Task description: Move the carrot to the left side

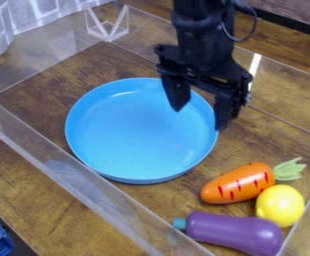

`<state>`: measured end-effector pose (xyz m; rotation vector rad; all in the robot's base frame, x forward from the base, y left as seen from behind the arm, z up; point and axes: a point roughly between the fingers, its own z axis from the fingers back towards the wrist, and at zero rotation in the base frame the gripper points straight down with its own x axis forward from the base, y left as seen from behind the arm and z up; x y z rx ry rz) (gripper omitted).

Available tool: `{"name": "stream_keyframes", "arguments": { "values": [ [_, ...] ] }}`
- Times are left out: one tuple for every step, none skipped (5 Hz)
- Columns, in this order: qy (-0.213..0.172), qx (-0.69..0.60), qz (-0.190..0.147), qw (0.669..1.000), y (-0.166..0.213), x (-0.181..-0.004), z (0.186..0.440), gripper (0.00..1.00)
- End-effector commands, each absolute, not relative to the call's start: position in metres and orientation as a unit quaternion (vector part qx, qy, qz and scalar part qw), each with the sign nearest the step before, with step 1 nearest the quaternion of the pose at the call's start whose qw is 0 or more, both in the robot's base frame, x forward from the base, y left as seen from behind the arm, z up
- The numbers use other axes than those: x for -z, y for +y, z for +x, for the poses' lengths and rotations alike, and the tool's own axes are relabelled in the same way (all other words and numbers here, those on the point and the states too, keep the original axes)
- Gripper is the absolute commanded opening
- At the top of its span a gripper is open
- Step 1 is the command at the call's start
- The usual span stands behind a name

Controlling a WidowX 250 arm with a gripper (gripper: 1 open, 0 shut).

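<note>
"Where is the carrot (238,184)?"

"On the wooden tabletop (42,84), near its bottom right corner, below the open, empty gripper (199,115) in the picture. Its long side slants up to the right."

"Any room?"

"The lemon (279,205) and eggplant (233,233) crowd it. The plate (140,130) sits left. I can't quite tell how high the gripper is."

Left of carrot (238,184): blue plate (140,131) blocks your path.
Near side: eggplant (233,232) bars you.
</note>
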<state>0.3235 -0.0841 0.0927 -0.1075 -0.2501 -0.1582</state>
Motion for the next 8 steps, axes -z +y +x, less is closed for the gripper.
{"name": "stream_keyframes", "arguments": {
  "values": [
    [-0.157,0.140,-0.062,0.976,-0.111,-0.097,0.337,1.00],
    [-0.157,0.161,-0.060,0.973,-0.136,-0.077,0.341,1.00],
    [-0.151,0.172,-0.056,0.972,-0.158,-0.057,0.345,1.00],
    [-0.159,0.174,-0.042,0.971,-0.149,-0.075,0.334,1.00],
    [-0.160,0.190,-0.040,0.968,-0.146,-0.076,0.326,1.00],
    [-0.158,0.190,-0.039,0.968,-0.139,-0.068,0.326,1.00],
    [-0.157,0.189,-0.037,0.969,-0.133,-0.059,0.328,1.00],
    [-0.156,0.180,-0.036,0.971,-0.131,-0.040,0.326,1.00]
  ]
}}
